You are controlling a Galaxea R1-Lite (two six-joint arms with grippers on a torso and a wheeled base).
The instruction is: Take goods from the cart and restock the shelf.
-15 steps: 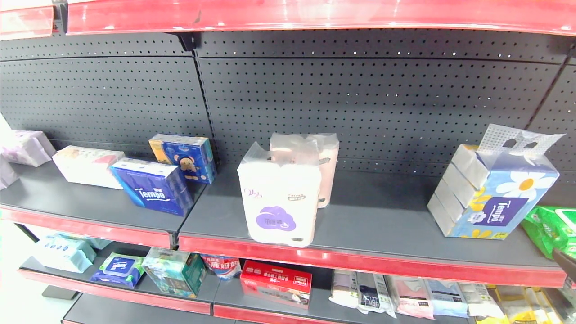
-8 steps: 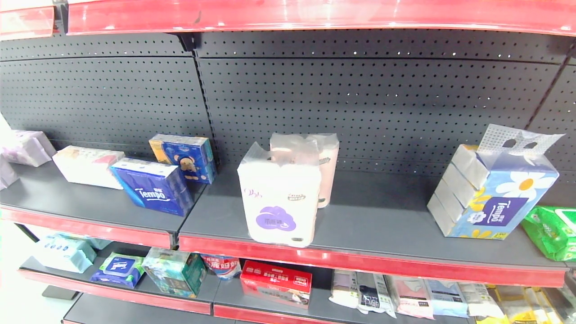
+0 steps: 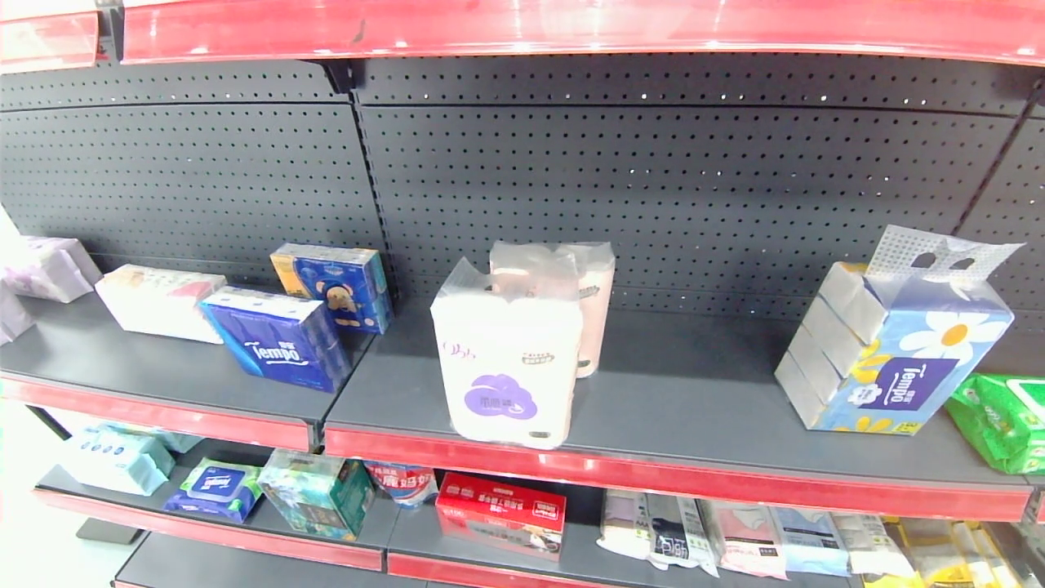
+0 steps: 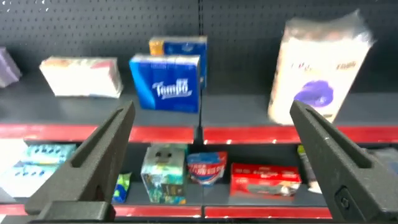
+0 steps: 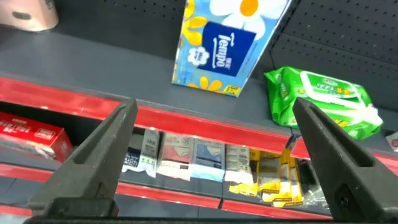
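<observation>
Your left gripper (image 4: 211, 118) and right gripper (image 5: 214, 106) stand jaws apart and empty; the flowered tissue pack (image 3: 898, 359) on the shelf (image 3: 694, 392) looks light, soft, film-slick, so clamp its broad flat sides.

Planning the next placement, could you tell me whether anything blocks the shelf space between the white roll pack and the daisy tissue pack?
Nothing visible does: the shelf lies bare between the white roll pack and the daisy tissue pack; only its red front lip edges it.

Both end effectors (image 4: 211, 109) (image 5: 214, 104) splayed (widely)
</observation>
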